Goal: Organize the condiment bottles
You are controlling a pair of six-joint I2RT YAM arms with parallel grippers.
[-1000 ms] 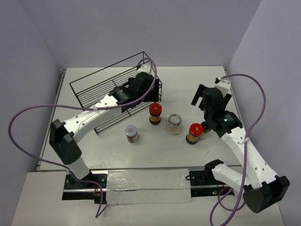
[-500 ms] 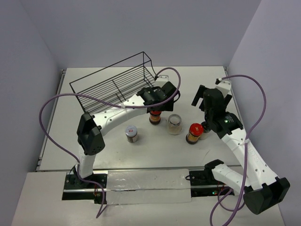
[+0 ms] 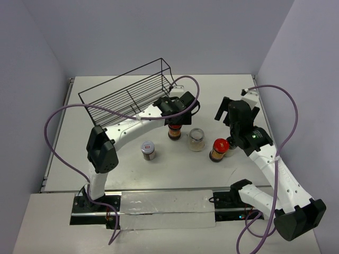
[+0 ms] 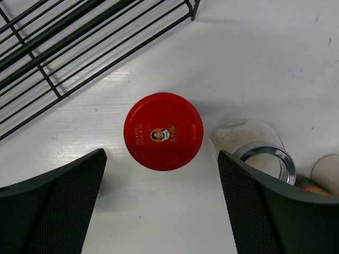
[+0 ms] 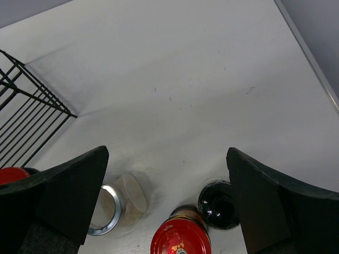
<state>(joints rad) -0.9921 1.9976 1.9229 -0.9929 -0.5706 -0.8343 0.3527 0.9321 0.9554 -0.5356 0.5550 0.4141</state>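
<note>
Rack (image 3: 127,100) lies just behind, so we judge the left gripper (image 4: 160,159), jaws spread astride the upright red-lidded jar (image 4: 163,131) on the table (image 3: 238,95), poised to grasp it; the right gripper (image 5: 167,159) hangs open over a second red-lidded jar (image 5: 180,239).

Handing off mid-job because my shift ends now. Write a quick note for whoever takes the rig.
Left claw: open, centred over a red-lidded jar beside the wire rack, not gripping it.
Right claw: open, empty, above the second red-lidded jar and the black-lidded jar.
Clear jar and grey-lidded jar stand on the table.
Done: no jar is in the rack.
Left: all five jars.
</note>
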